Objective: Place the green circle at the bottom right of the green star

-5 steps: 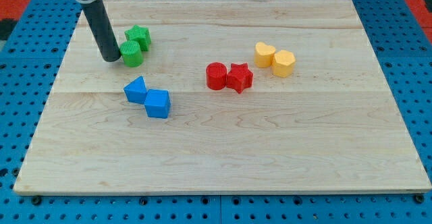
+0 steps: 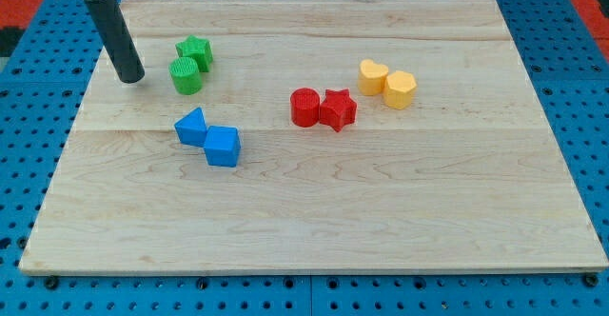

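The green circle [image 2: 186,75] sits on the wooden board [image 2: 314,211] at the upper left, touching the green star [image 2: 195,52] just below and a little left of it. My tip [image 2: 131,78] rests on the board to the left of the green circle, with a clear gap between them. The rod rises from the tip toward the view's top left.
A blue triangle-like block [image 2: 191,127] touches a blue cube [image 2: 223,147] below the green pair. A red circle [image 2: 304,107] touches a red star [image 2: 337,109] at mid-board. A yellow heart [image 2: 373,75] touches a yellow block [image 2: 401,89] further right.
My tip has moved left, away from the green circle that it was touching. The blocks have not moved.
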{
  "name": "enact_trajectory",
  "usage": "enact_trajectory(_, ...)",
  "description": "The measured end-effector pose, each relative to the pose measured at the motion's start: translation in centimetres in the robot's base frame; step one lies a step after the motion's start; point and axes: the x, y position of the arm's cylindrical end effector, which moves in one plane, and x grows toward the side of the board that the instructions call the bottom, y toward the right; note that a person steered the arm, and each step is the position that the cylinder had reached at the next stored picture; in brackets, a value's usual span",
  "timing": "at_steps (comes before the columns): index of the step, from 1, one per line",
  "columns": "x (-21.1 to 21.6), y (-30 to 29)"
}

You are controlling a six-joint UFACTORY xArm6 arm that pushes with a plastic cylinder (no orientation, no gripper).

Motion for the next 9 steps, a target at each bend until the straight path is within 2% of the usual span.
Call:
enact_trajectory(3,0.1,0.5)
enact_trajectory(5,3.9,0.9)
enact_trajectory(6,-0.7,-0.2)
enact_trajectory(7,-1.4,2.6)
enact_trajectory(9,-0.7,3.2)
